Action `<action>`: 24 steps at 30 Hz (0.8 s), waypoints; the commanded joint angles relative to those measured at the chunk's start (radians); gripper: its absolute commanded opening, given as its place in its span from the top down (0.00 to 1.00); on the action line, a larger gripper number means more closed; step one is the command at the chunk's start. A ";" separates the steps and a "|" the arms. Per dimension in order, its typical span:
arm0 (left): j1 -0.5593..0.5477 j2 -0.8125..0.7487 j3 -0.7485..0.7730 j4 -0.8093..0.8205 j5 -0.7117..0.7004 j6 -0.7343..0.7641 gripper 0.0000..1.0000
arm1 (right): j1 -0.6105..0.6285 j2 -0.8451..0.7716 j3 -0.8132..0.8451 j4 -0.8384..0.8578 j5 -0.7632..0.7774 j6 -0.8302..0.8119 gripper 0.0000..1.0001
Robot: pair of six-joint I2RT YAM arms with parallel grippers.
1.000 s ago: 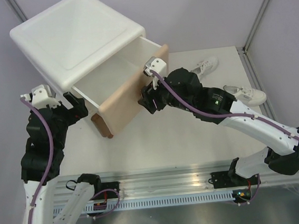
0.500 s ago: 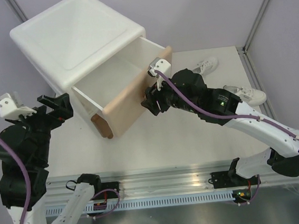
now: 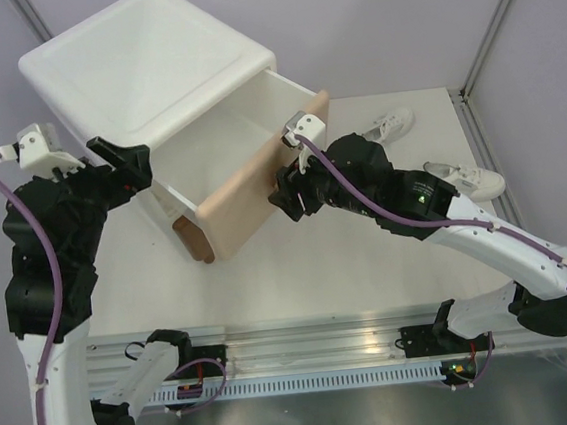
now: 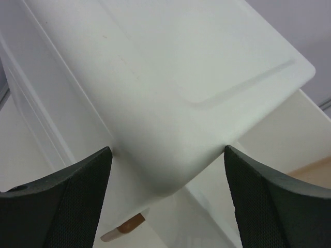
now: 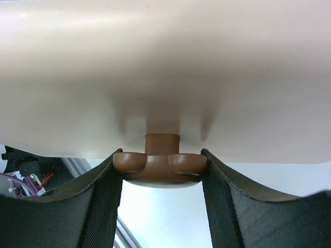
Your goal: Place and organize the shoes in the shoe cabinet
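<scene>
The shoe cabinet (image 3: 149,65) is a big white rounded box at the back left, and its upper drawer with the beige front (image 3: 252,195) is pulled out and shows a white inside. My right gripper (image 3: 286,190) is at that front. In the right wrist view the right gripper (image 5: 161,161) is shut on the brown knob (image 5: 161,170). Two white shoes (image 3: 388,125) (image 3: 466,180) lie on the table at the right. My left gripper (image 3: 130,167) hovers open at the cabinet's near left corner (image 4: 170,77), with its fingers (image 4: 67,196) to either side of the corner.
A brown bit of the cabinet's lower part (image 4: 126,226) shows under the corner. The table's right rim and a metal post (image 3: 473,94) stand just behind the shoes. The arms' bases sit on the rail (image 3: 307,356) at the near edge.
My left arm swung out to the left and then up to the cabinet's near left corner. The right gripper, still on the knob, drew the drawer slightly further out.
</scene>
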 commanded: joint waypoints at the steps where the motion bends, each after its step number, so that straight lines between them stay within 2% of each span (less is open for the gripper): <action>1: 0.005 0.043 0.039 0.062 0.038 -0.026 0.11 | 0.009 -0.032 -0.009 -0.018 0.002 0.104 0.99; 12: 0.005 0.123 0.002 0.104 0.040 -0.062 0.13 | 0.036 -0.052 -0.022 -0.030 0.017 0.170 0.99; 24: 0.005 0.121 -0.032 0.111 -0.011 -0.062 0.12 | 0.062 -0.082 -0.016 -0.111 0.028 0.194 0.99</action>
